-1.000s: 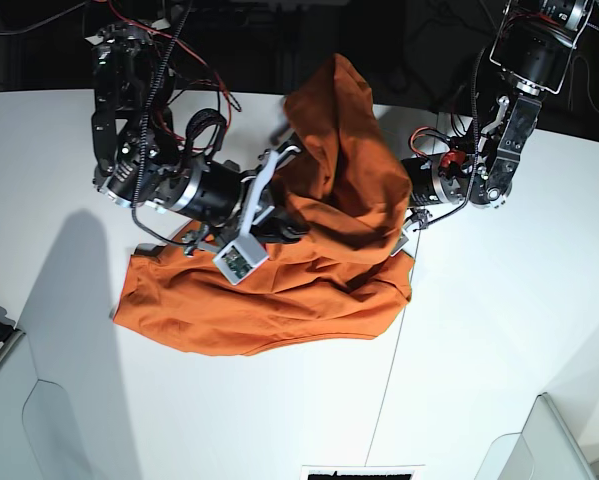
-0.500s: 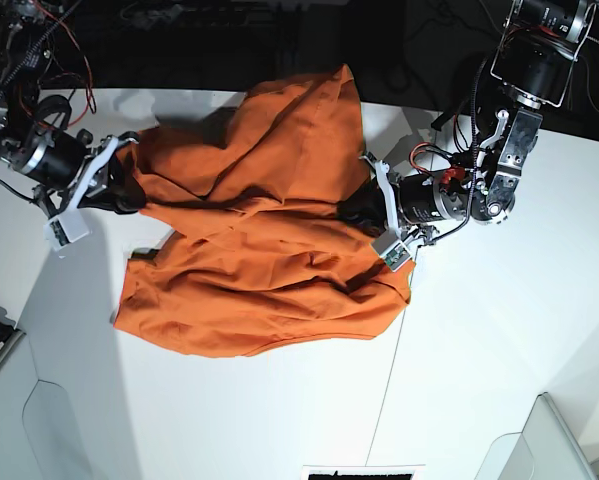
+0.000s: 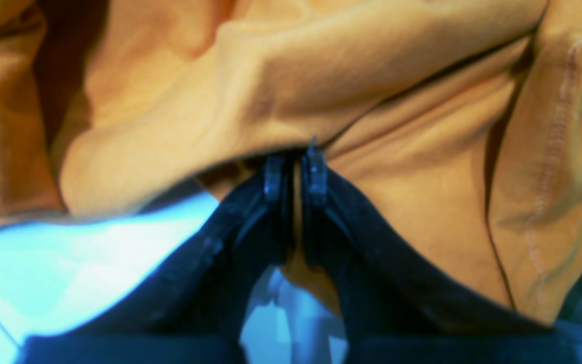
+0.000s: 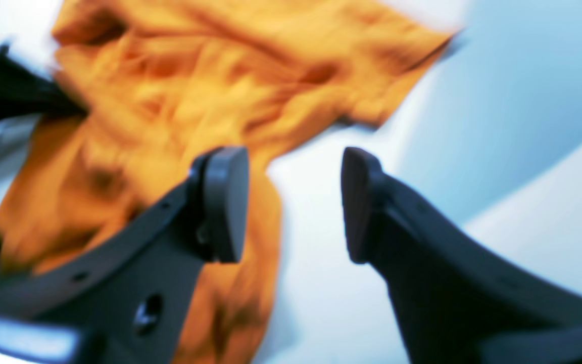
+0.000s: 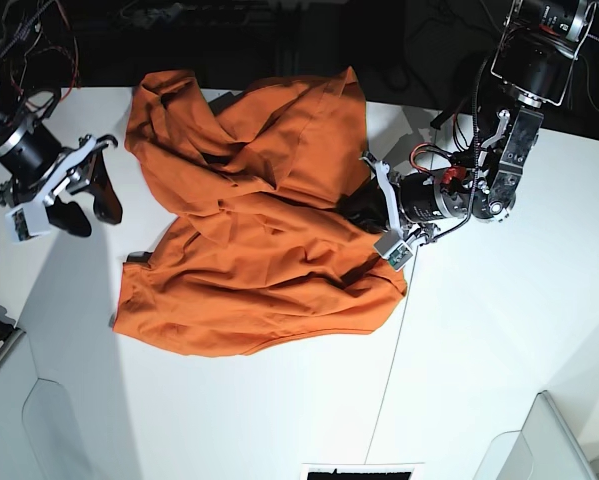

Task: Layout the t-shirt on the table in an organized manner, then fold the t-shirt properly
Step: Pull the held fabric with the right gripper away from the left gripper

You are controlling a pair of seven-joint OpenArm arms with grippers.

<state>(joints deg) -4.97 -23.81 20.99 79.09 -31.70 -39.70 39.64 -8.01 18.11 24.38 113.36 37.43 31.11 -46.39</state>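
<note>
Released, the t-shirt [image 5: 259, 230] is lying crumpled; our right gripper [image 5: 87, 200] is spreading empty, our left gripper [image 3: 295, 172] is pinching half-hidden cloth

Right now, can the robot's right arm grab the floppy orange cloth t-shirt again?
Probably yes. The right gripper is open and empty just beside the orange cloth t-shirt, with only bare white table between them.

Grey tray-like panels [image 5: 561, 440] at both lower corners, black-and-white printed strip [image 5: 362, 472] at bottom edge.
</note>
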